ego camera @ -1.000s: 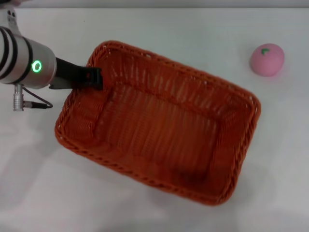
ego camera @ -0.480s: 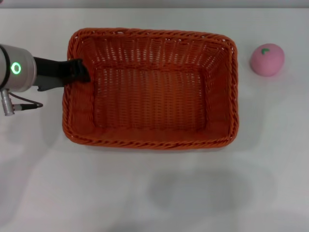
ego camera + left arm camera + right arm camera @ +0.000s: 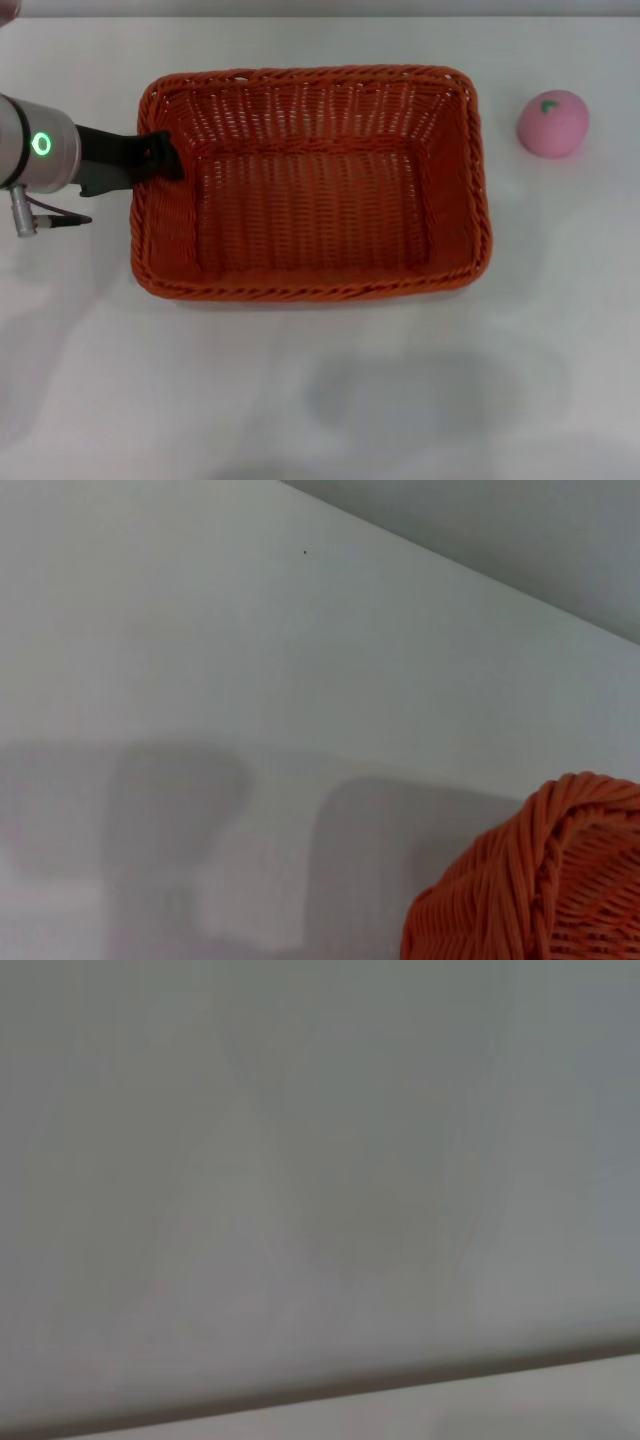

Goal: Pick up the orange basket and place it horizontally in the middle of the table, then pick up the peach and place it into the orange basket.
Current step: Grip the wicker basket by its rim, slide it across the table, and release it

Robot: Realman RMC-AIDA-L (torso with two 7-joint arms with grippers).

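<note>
Basket set level at mid-surface, left end effector (image 3: 160,160) clamped on its rim

The orange basket (image 3: 310,185) lies horizontal, centred; the peach (image 3: 553,123) sits near the surface's (image 3: 320,400) far right edge; release the rim cleanly and lift straight off, without dragging.

One orange basket (image 3: 310,185), one peach (image 3: 552,123), one table (image 3: 320,400)

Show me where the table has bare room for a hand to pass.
Bare table runs wide along the near side of the orange basket, and a narrower strip lies between the basket and the peach. It is crowded at the basket's left rim, where the left gripper grips it.
</note>
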